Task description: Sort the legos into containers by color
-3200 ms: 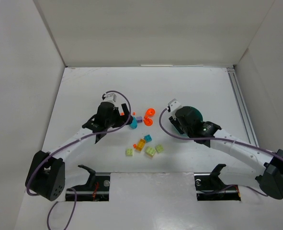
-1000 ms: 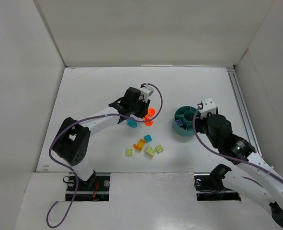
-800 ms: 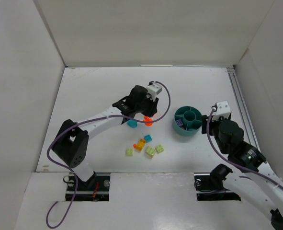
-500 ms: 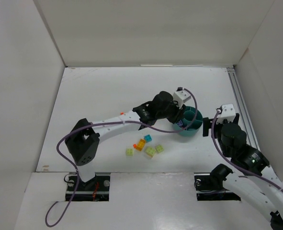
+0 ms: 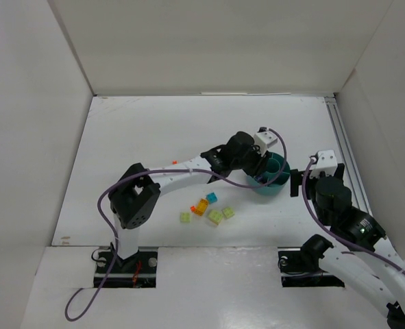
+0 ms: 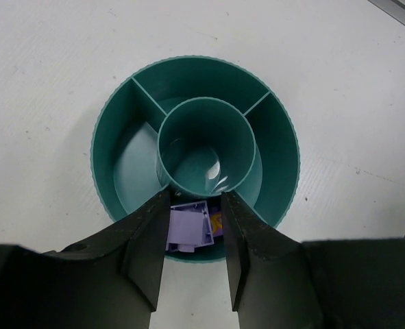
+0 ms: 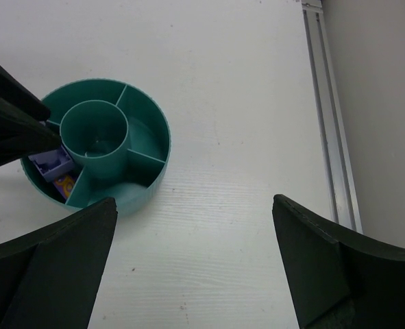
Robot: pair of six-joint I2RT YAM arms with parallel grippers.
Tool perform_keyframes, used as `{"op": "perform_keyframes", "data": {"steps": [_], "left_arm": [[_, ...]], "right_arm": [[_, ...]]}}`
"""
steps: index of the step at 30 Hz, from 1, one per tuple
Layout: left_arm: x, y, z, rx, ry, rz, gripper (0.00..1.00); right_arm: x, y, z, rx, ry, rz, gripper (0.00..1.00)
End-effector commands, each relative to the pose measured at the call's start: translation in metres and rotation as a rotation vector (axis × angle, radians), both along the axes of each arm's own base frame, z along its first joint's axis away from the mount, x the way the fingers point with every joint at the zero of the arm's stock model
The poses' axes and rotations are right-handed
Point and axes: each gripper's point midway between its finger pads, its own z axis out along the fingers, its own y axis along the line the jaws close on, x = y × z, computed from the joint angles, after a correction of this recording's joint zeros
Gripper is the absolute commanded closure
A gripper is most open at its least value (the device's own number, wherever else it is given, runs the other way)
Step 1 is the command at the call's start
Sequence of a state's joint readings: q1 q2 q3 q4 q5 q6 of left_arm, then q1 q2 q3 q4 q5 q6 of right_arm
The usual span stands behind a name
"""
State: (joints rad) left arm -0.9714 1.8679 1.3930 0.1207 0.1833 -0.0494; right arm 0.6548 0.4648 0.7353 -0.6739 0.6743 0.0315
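The round teal container (image 5: 279, 179) (image 6: 120, 123) (image 7: 151, 116) has compartments around a central tube. My left gripper (image 5: 262, 171) (image 6: 195, 200) hangs right over its near compartment, jaws a narrow gap apart and gripping nothing. Below that gap a purple lego (image 6: 188, 227) (image 7: 51, 163) lies in the compartment, with a small orange piece (image 6: 219, 223) (image 7: 65, 184) beside it. My right gripper (image 5: 297, 184) (image 7: 194, 205) stands wide open over bare table just right of the dish. Loose legos lie left of the dish: yellow-green ones (image 5: 216, 216), an orange one (image 5: 200, 207) and a teal one (image 5: 211, 197).
An aluminium rail (image 5: 346, 157) (image 7: 329, 116) runs along the table's right side. White walls enclose the table on the left, back and right. A tiny red bit (image 5: 175, 162) lies beside the left arm. The left fingers (image 7: 10, 116) show dark at the right wrist view's left edge.
The left arm has swung right from the orange pieces to above the dish, and its jaws, wide open before, are now only a little apart. The right gripper has backed away from the dish and opened wide.
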Motion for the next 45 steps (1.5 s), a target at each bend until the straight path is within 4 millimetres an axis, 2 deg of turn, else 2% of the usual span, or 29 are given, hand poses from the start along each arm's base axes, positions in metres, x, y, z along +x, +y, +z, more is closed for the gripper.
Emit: {"op": "perform_keyframes", "data": {"steps": [1,3,5,6,7,9,10,11,13,14,15,17,19,20,21,22,24,25,29,31,32,33,34,36,37,38,39,44,45], "left_arm": [[0.005,-0.015,0.038,-0.084,-0.051,-0.018,0.67],[0.005,-0.015,0.043,-0.092,-0.056,-0.018,0.67],[0.001,-0.008,0.041,-0.095,-0.059,-0.018,0.57],[-0.001,-0.006,0.059,-0.133,-0.085,-0.018,0.51],[-0.004,-0.001,0.058,-0.136,-0.087,-0.018,0.44],[-0.005,0.006,0.071,-0.155,-0.111,0.003,0.40],[-0.006,0.012,0.091,-0.188,-0.138,0.013,0.36],[-0.008,0.019,0.089,-0.178,-0.146,0.020,0.33],[-0.005,0.034,0.111,-0.206,-0.191,0.081,0.19],[-0.005,0.042,0.108,-0.195,-0.195,0.104,0.13],[0.000,0.053,0.111,-0.189,-0.215,0.158,0.02],[-0.001,0.071,0.133,-0.228,-0.247,0.216,0.00],[0.003,0.095,0.123,-0.224,-0.221,0.299,0.00],[-0.001,0.110,0.136,-0.260,-0.229,0.316,0.00],[0.005,0.125,0.134,-0.266,-0.221,0.366,0.00],[0.007,0.140,0.119,-0.253,-0.202,0.418,0.00],[0.005,0.162,0.119,-0.299,-0.160,0.492,0.00],[0.009,0.177,0.105,-0.285,-0.142,0.543,0.00],[0.018,0.230,0.096,-0.311,-0.123,0.836,0.00],[0.015,0.253,0.090,-0.338,-0.069,0.977,0.00],[0.014,0.264,0.088,-0.350,-0.042,1.053,0.00],[0.009,0.289,0.068,-0.263,-0.026,1.174,0.00],[0.006,0.302,0.065,-0.271,-0.004,1.245,0.00],[0.002,0.317,0.059,-0.314,0.061,1.367,0.00],[-0.006,0.329,0.044,-0.250,0.089,1.405,0.00],[-0.008,0.335,0.039,-0.245,0.109,1.437,0.00],[-0.008,0.341,0.034,-0.271,0.151,1.484,0.00],[-0.017,0.345,0.006,-0.231,0.263,1.465,0.00],[-0.019,0.343,0.010,-0.263,0.271,1.450,0.00]], "right_arm": [[0.000,-0.004,0.006,0.018,-0.022,-0.029,0.00],[0.000,-0.004,0.006,0.018,-0.022,-0.029,0.00],[0.000,-0.004,0.006,0.018,-0.022,-0.029,0.00],[0.000,-0.002,0.006,0.022,-0.019,-0.016,0.00],[0.001,-0.002,0.004,0.007,-0.010,-0.013,0.00],[0.003,0.002,0.004,-0.002,-0.005,0.003,0.00],[0.006,0.006,0.007,-0.010,-0.007,0.025,0.00],[0.009,0.010,0.006,-0.022,-0.001,0.042,0.00],[0.017,0.025,0.014,-0.016,-0.022,0.109,0.00],[0.022,0.032,0.012,-0.043,-0.011,0.140,0.00],[0.026,0.040,0.014,-0.053,-0.016,0.174,0.00],[0.034,0.056,0.014,-0.045,-0.019,0.234,0.00],[0.042,0.074,0.009,-0.085,0.003,0.321,0.00],[0.044,0.080,0.009,-0.089,0.003,0.347,0.00],[0.050,0.092,0.011,-0.105,-0.012,0.396,0.00],[0.052,0.098,0.011,-0.104,-0.017,0.421,0.00],[0.054,0.123,0.015,-0.091,-0.044,0.511,0.00],[0.058,0.133,0.006,-0.110,-0.021,0.540,0.00],[0.069,0.177,-0.010,-0.136,0.011,0.631,0.00],[0.073,0.202,-0.009,-0.148,0.012,0.675,0.00],[0.079,0.217,-0.026,-0.170,0.060,0.699,0.00],[0.080,0.226,-0.031,-0.189,0.075,0.717,0.00],[0.079,0.242,-0.033,-0.192,0.075,0.746,0.00],[0.088,0.269,-0.041,-0.226,0.083,0.783,0.03],[0.088,0.280,-0.045,-0.228,0.096,0.807,0.03],[0.089,0.298,-0.034,-0.211,0.068,0.834,0.06],[0.094,0.309,-0.054,-0.228,0.113,0.852,0.06],[0.109,0.348,-0.079,-0.231,0.167,0.885,0.10],[0.115,0.359,-0.071,-0.214,0.145,0.894,0.10]]}}
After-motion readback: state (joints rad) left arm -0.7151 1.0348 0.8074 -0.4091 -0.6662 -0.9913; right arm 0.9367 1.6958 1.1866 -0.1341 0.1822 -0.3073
